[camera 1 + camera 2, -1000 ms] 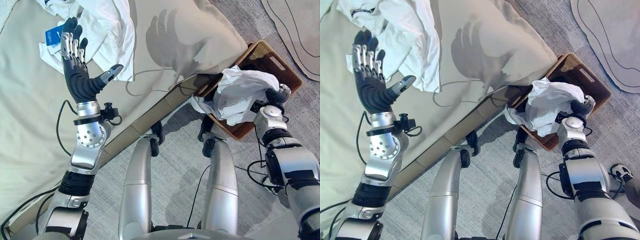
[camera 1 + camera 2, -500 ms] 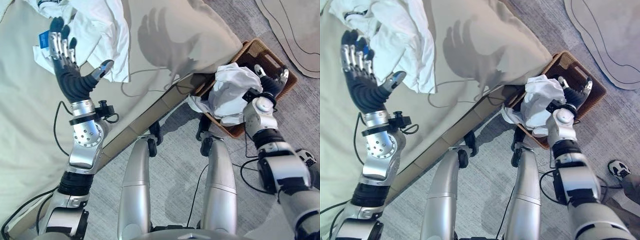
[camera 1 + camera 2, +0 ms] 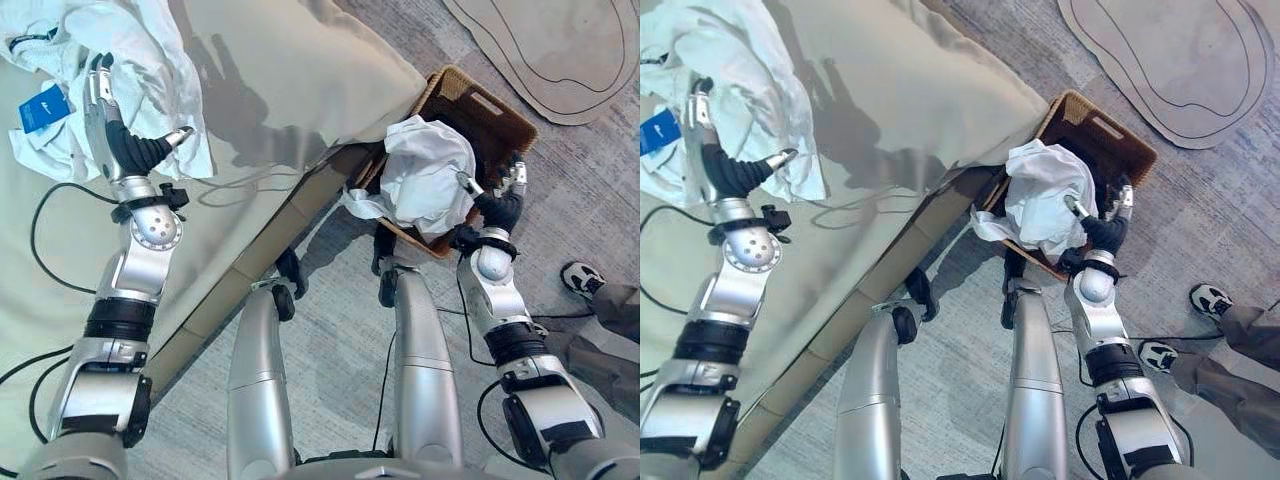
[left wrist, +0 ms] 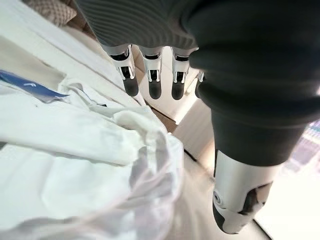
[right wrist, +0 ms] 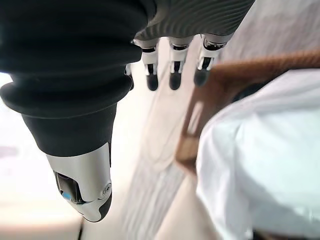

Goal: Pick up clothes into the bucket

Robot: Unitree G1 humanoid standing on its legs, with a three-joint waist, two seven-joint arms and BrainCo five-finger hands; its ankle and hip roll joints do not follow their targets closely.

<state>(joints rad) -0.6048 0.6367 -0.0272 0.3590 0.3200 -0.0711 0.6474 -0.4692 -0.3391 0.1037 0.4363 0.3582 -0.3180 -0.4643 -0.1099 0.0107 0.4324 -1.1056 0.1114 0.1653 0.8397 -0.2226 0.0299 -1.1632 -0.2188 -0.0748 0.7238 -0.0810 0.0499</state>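
Hovering over the white clothes (image 3: 120, 80) piled on the bed (image 3: 280, 70) at 10 o'clock, left hand (image 3: 112, 135) has fingers (image 4: 149, 75) straight and spread, thumb out, holding nothing. A blue tag (image 3: 42, 108) sits on the pile just beside the hand. Right hand (image 3: 497, 205) is at 3 o'clock by the near rim of the brown wicker basket (image 3: 490, 110), fingers (image 5: 172, 67) straight and relaxed, thumb apart, empty. A white garment (image 3: 425, 180) is bunched in the basket, heaped above the rim and spilling over the edge toward the bed; the hand is just beside it, cannot tell if touching. Basket stands on grey carpet (image 3: 330, 300) against the bed's corner. Beige rug (image 3: 560, 50) at 1 o'clock. A person's shoe (image 3: 578, 278) and trouser leg at 4 o'clock.
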